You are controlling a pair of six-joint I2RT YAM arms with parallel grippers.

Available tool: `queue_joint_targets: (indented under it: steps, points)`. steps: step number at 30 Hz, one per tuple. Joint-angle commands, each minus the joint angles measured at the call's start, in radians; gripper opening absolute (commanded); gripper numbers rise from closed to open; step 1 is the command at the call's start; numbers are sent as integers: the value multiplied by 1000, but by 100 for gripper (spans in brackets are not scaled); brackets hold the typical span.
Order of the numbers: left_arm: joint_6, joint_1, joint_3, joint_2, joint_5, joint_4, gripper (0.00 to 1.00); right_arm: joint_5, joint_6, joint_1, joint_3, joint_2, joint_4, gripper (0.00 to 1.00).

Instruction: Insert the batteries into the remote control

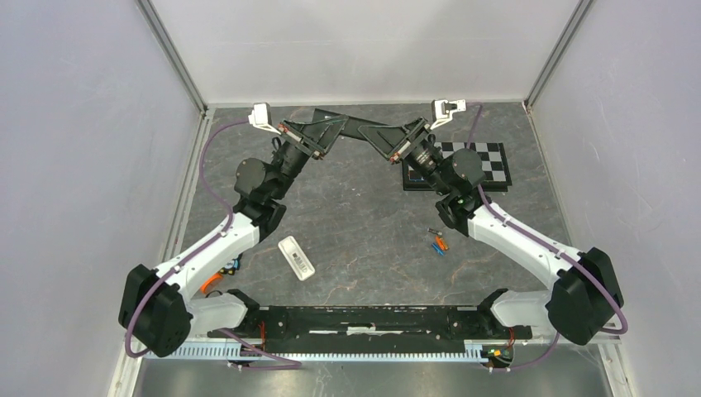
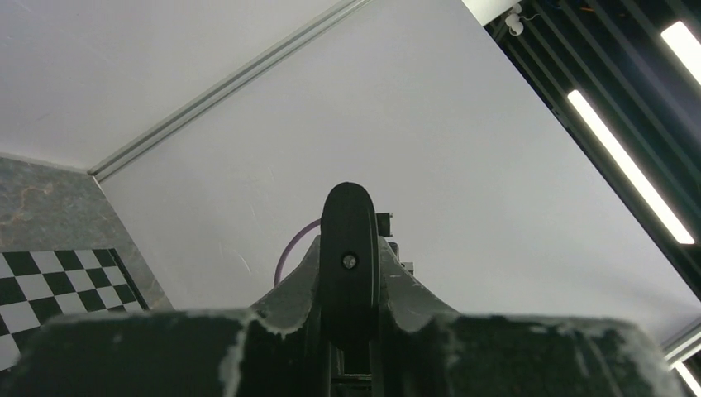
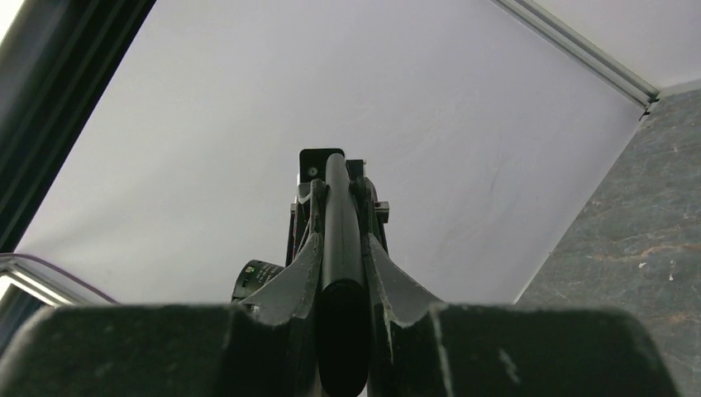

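The remote control (image 1: 296, 257) is white with a grey patch and lies flat on the table, left of centre. The batteries (image 1: 438, 242), orange, blue and brownish, lie together right of centre, near the right arm's forearm. Both arms are raised at the back, far from them. My left gripper (image 1: 337, 124) and right gripper (image 1: 387, 137) face each other, and each is shut on one end of a narrow black bar (image 1: 364, 131). The bar shows between the left fingers in the left wrist view (image 2: 350, 231) and between the right fingers in the right wrist view (image 3: 340, 223).
A checkerboard card (image 1: 479, 161) lies at the back right, under the right wrist; it also shows in the left wrist view (image 2: 50, 285). White walls close the table at the back and sides. A black rail (image 1: 364, 321) runs along the near edge between the arm bases.
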Motion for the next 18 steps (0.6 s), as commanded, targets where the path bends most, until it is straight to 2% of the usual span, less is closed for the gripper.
queue_joint_targets:
  steps: [1,3,5,8,13,18]
  points:
    - [-3,-1,36,-26,-8,-11,2,14,-64,-3,-1,3,-60,0]
    - [26,3,47,-44,1,-46,2,-3,-59,-16,-21,0,-82,6]
    - [67,6,94,-85,4,-193,2,-45,10,-42,-71,4,-8,12]
    - [104,27,149,-133,16,-290,2,-86,11,-99,-101,-2,-56,15]
    - [18,73,147,-156,36,-280,2,-140,-24,-142,-131,-10,-73,14]
    - [-131,123,92,-148,64,-154,2,-174,-27,-175,-177,-29,-53,13]
